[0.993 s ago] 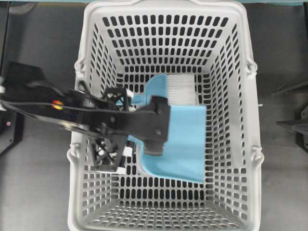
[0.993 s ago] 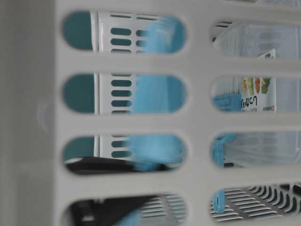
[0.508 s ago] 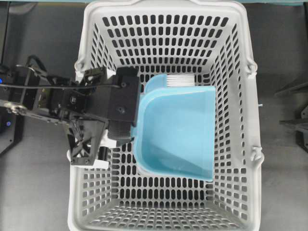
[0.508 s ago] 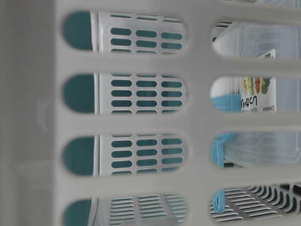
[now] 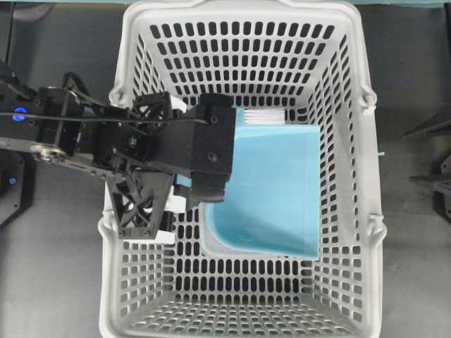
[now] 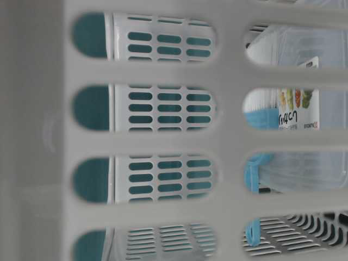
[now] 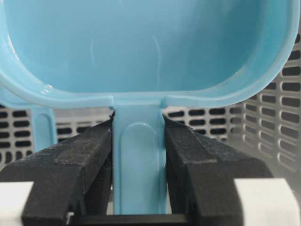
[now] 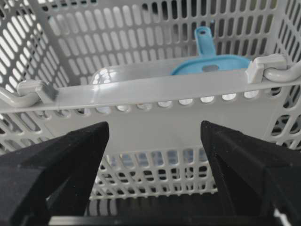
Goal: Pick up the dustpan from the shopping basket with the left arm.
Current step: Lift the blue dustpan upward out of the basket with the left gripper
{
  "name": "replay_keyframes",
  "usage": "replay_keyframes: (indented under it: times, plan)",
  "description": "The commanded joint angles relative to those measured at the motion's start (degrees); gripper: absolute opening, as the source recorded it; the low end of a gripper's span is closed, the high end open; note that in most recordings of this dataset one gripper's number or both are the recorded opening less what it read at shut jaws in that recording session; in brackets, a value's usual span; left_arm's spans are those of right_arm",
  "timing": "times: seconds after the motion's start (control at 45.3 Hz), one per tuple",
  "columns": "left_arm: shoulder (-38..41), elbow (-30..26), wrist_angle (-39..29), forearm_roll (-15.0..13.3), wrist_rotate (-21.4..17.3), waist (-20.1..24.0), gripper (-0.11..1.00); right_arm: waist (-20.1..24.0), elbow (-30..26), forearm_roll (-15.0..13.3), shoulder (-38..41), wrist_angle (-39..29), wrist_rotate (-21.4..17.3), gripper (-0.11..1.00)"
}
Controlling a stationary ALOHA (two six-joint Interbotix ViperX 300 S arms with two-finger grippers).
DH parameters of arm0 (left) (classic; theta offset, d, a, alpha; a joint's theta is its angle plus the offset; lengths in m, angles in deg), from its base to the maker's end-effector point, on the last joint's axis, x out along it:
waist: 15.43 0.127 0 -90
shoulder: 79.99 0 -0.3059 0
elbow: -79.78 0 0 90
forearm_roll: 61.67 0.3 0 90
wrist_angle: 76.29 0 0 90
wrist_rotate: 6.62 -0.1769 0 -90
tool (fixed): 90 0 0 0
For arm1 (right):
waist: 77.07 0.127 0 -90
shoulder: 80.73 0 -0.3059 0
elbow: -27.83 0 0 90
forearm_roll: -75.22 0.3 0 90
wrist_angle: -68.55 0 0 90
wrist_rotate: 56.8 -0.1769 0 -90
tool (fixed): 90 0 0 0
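Note:
My left gripper [image 7: 138, 121] is shut on the thin handle of the light blue dustpan [image 7: 150, 47], one black finger pressed against each side just below the scoop. Overhead, the dustpan [image 5: 275, 183] hangs inside the grey shopping basket [image 5: 232, 63], open side up. The boxy wrist of the left arm [image 5: 204, 148] covers the handle and reaches in over the basket's left wall. The right gripper [image 8: 154, 129] is open and empty outside the basket [image 8: 155, 89], facing its outer wall. The dustpan does not show through the basket slots [image 6: 163, 141] at table level.
A blue hand brush [image 8: 211, 63] lies lower in the basket, its white bristles [image 5: 264, 116] peeking out past the scoop's far edge. A clear plastic container [image 6: 293, 109] with a label sits in there too, a corner [image 5: 211, 243] showing below the dustpan.
The left arm has raised the dustpan. It has left the table-level view, and overhead the scoop looks larger. The right gripper has not moved.

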Motion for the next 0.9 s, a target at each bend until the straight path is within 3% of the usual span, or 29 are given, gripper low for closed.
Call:
replay_keyframes:
  times: [0.0,0.177,0.883]
  plan:
    - [-0.5,-1.2,0.1,0.2,1.6,0.3,0.28,0.2,-0.4,0.2,0.3,0.6,-0.1,0.75]
    - [-0.5,-1.1,0.1,0.2,4.3,1.0,0.28,0.2,-0.4,0.2,0.3,0.7,-0.1,0.75]
    - [-0.4,0.8,0.3,0.2,4.1,1.0,0.28,0.2,-0.4,0.2,0.3,1.1,-0.1,0.75]
